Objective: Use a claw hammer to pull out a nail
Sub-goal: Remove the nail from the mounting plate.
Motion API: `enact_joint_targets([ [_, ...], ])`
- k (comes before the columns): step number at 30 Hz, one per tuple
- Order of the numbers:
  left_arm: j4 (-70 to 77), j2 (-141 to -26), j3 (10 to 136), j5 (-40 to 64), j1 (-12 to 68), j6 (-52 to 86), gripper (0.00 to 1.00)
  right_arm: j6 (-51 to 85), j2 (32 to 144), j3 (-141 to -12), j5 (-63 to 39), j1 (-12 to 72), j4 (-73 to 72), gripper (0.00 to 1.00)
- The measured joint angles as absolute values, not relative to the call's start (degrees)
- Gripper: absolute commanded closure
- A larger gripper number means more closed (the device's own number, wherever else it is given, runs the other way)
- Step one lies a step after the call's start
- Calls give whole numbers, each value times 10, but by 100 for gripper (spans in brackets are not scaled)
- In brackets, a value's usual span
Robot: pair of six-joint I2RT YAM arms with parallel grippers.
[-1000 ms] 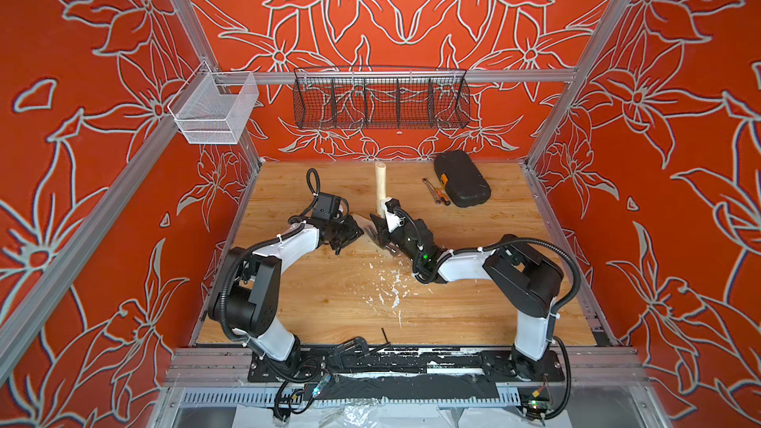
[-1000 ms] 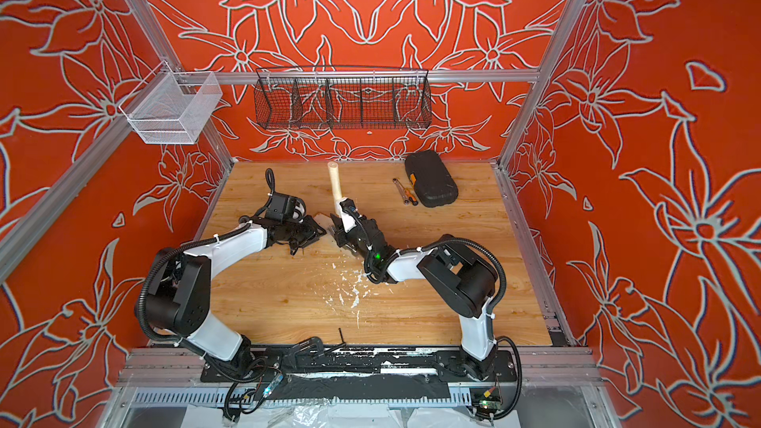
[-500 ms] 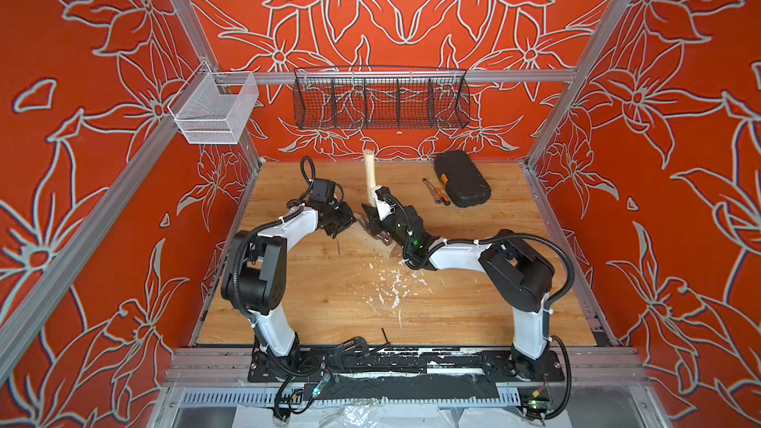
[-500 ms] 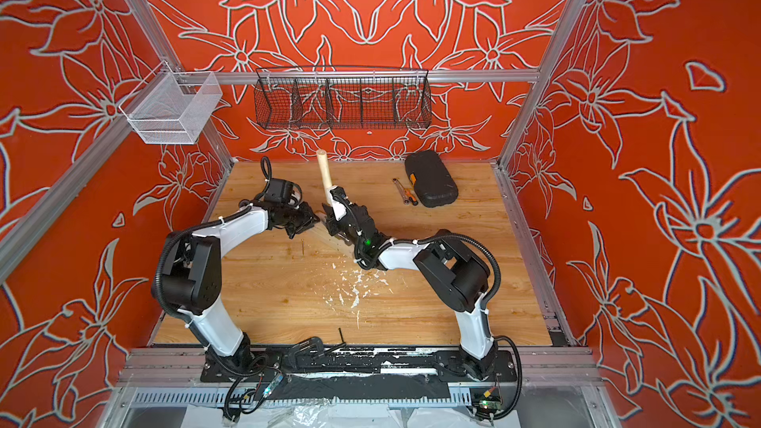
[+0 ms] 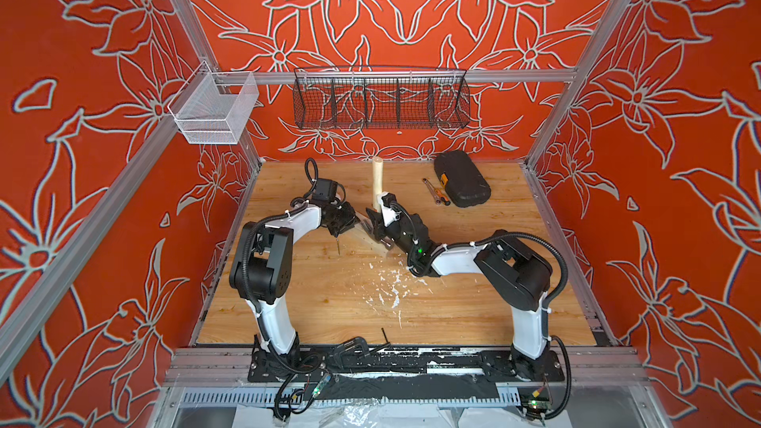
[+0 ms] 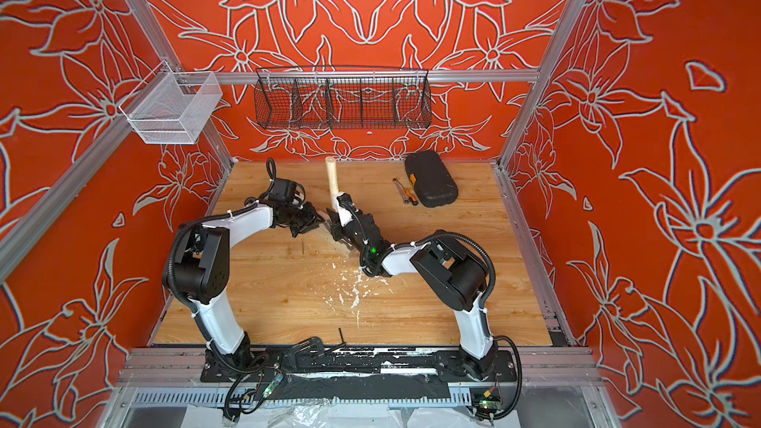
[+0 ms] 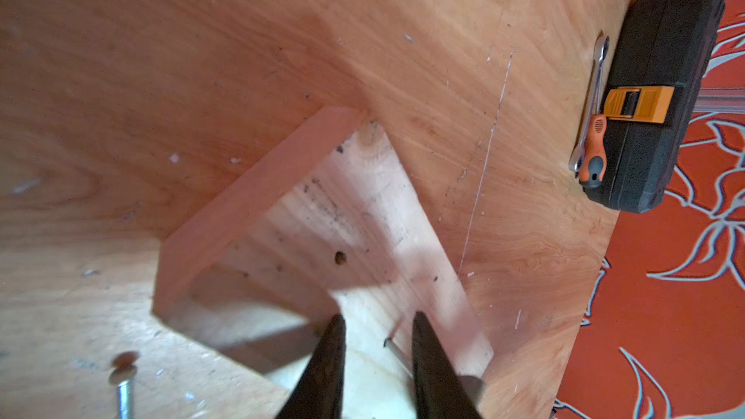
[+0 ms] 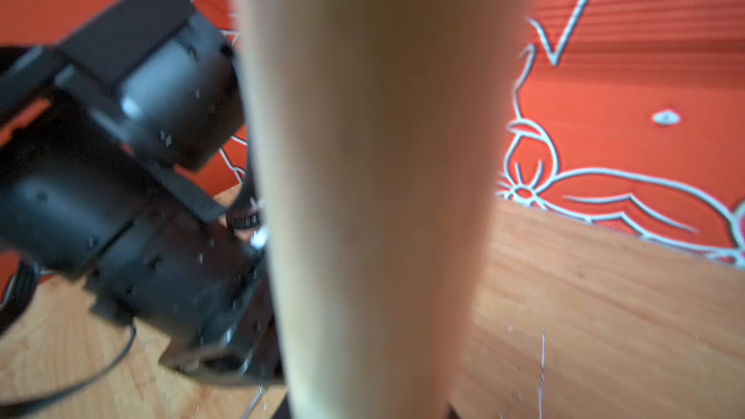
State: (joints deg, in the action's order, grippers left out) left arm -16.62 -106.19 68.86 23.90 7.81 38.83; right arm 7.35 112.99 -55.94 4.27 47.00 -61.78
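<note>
near the middle of the wooden tabletop [image 5: 494, 302], toward the back wall, the claw hammer [image 5: 376, 183] stands with its pale handle rising almost upright. its head is hidden under the arm. the right gripper [image 5: 379, 226] is clenched on the lower part of the handle, and in the right wrist view the handle [image 8: 383, 175] fills the middle, blurred. just beside it, the left gripper [image 7: 379, 356] reaches in over a pale wood block [image 7: 363, 215] that lies flat on the table. its two dark fingers [image 7: 330, 360] stand apart with a gap between them. a thin nail [image 7: 397, 352] sticks out of the block in that gap, close to one finger; whether it touches i cannot tell. the block's face shows dark specks and a small round hole. a loose nail [image 7: 125, 390] lies on the table near the block, also seen in both top views [image 5: 337, 245] [image 6: 303, 245]. white flecks [image 5: 387, 286] are scattered on the wood nearer the arm bases. well apart, at the back right, a black case [image 7: 653, 94] with an orange latch lies flat, with an orange-handled screwdriver [image 7: 594, 147] and a metal wrench [image 7: 592, 94] just beside it. on the back wall hangs a black wire basket [image 5: 381, 102], and at the left corner a white mesh basket [image 5: 214, 113].
</note>
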Motion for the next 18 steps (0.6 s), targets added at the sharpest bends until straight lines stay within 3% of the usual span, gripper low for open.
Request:
enact_joint_targets([
  [8,-147,-1061,677,253,74,406,71,76,1128,-483,81,488,-748,100],
  [18,-140,-1060,673,258,72,412,71,60,1141,-547,84,493,-667,100],
])
